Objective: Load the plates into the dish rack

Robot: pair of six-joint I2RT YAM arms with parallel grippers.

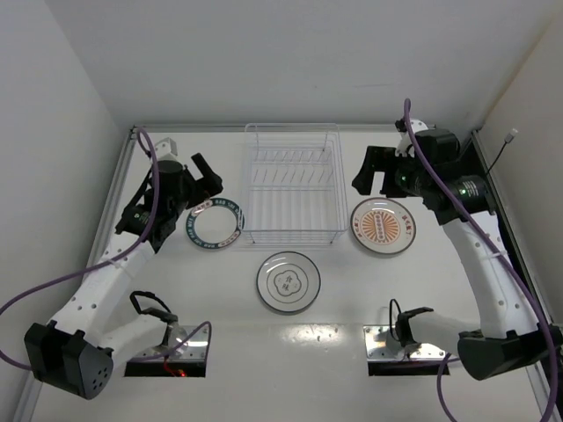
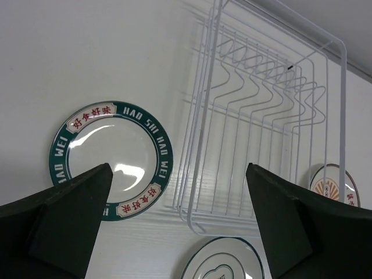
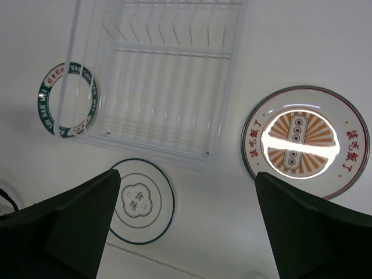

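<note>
Clear dish rack [image 1: 292, 236], one, three plates [image 1: 215, 224] [image 1: 288, 282] [image 1: 383, 226] flat around it, two claws [image 1: 208, 172] [image 1: 376, 183] spread

Left arm [image 1: 97, 281] outstretched, left fingers [image 2: 64, 215] apart, right arm [image 1: 482, 268] outstretched, right fingers [image 3: 70, 226] apart

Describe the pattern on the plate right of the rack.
Plate: orange sunburst middle, red lettering; clearest in right wrist view.

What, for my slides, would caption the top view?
Three plates lie around the empty dish rack; left tool, right tool open.
</note>
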